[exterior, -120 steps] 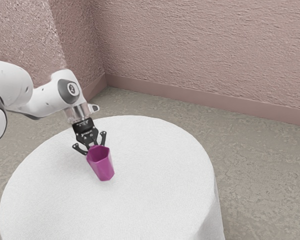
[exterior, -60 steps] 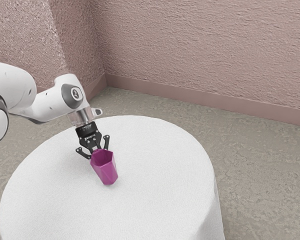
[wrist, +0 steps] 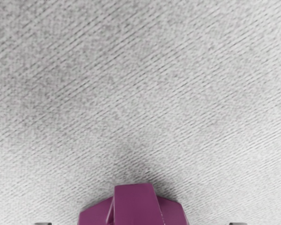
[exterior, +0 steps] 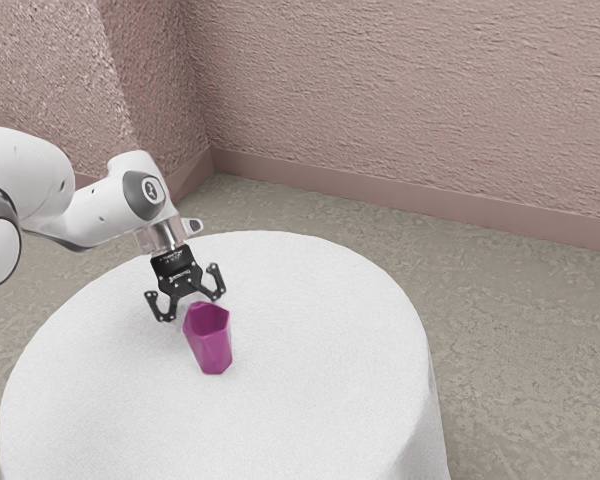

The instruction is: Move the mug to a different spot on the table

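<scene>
The mug (exterior: 209,340) stood upright on the white table (exterior: 320,320), left of the frame's centre. Our gripper (exterior: 188,299) hung just above its rim, fingers spread apart, holding nothing.

The bench (exterior: 320,400) is covered in matt, woven white cloth, the mug (exterior: 208,340) is finished in smooth, slightly glossy magenta, and the walls (exterior: 410,90) are coated in rough pink plaster.
</scene>
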`<state>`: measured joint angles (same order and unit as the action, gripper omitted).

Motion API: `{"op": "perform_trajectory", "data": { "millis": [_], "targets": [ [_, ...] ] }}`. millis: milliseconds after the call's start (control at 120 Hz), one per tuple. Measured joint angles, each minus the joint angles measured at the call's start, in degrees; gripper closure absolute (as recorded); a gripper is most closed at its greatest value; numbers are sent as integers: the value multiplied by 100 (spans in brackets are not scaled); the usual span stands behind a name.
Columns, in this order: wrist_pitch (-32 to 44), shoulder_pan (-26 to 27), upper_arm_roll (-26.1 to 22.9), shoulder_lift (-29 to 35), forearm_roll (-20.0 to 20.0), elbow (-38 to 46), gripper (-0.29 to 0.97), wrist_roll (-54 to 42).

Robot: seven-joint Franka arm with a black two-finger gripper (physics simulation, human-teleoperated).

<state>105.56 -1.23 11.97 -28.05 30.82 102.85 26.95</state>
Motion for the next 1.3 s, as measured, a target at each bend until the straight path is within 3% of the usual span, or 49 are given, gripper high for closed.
{"op": "perform_trajectory", "data": {
  "millis": [367, 600, 767, 1075, 1300],
  "targets": [
    [152, -31, 68, -6, -58, -220, 4, -78],
    [327, -63, 159, 43, -740, -665, 1, -140],
    [257, -71, 3, 1108, -1319, -303, 1, -168],
    [-737, 179, -332, 3185, -2259, -191, 0, -551],
    [-1450, 262, -905, 3749, -2881, -606, 0, -975]
  ]
}}
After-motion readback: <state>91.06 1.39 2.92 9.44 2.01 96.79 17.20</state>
